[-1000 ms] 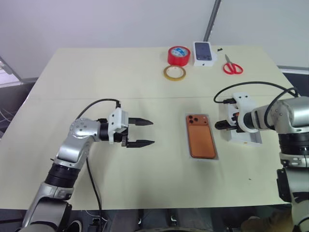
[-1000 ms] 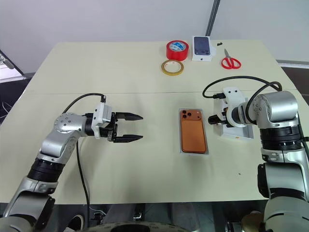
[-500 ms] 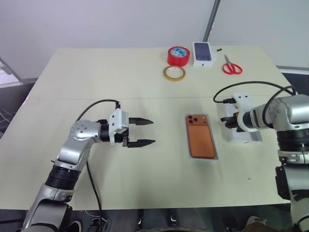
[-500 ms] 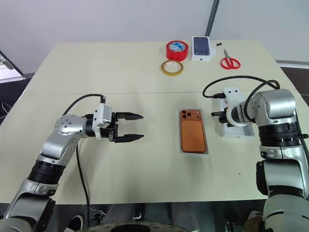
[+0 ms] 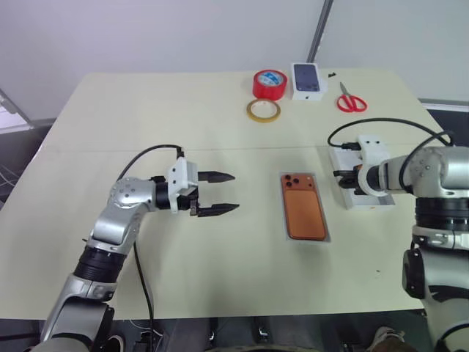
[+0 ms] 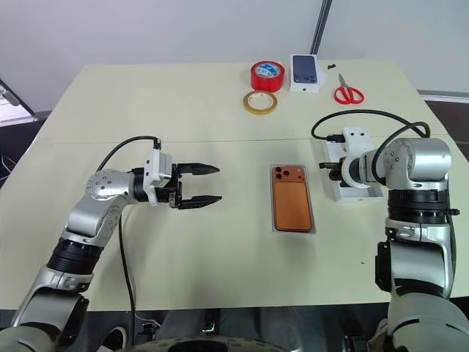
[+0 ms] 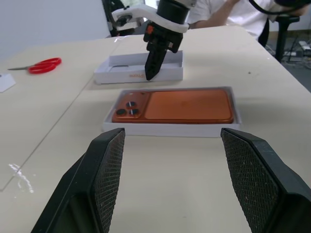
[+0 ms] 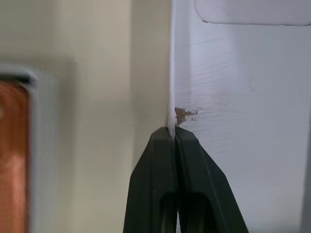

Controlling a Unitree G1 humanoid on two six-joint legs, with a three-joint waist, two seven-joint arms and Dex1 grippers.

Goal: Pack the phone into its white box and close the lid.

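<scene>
- No brand name or writing can be read on anything; a dark phone picture is printed on the lid of the small box [image 5: 309, 79] at the far edge of the table [image 5: 146, 110]
- The phone [image 5: 304, 206] is slim and copper-orange, back up, with rounded corners and a cluster of dark camera lenses in its far corner; it lies flat inside the white box [image 7: 170, 129], whose low white rim shows all round it in the left wrist view
- That box sits near the middle of the table, between the two arms and a little toward the robot's right
- Just to its right lies the lid [image 6: 350, 176], a second shallow white piece, open side up; in the right wrist view its rim has a small brown scuff where the card is torn
- The right gripper [image 7: 152, 73] points steeply down at the lid's edge nearest the phone; its two black fingers [image 8: 165, 179] are pressed together with the thin white wall of the lid pinched between them
- The left gripper [image 5: 222, 193] hangs level above the table, well to the left of the phone and pointing toward it; its jaws stand wide apart and hold nothing
- Along the far edge: a red tape roll [image 5: 270, 83], a tan tape ring [image 5: 264, 110] just in front of it, and red-handled scissors [image 5: 351, 99] to the right of the small box
</scene>
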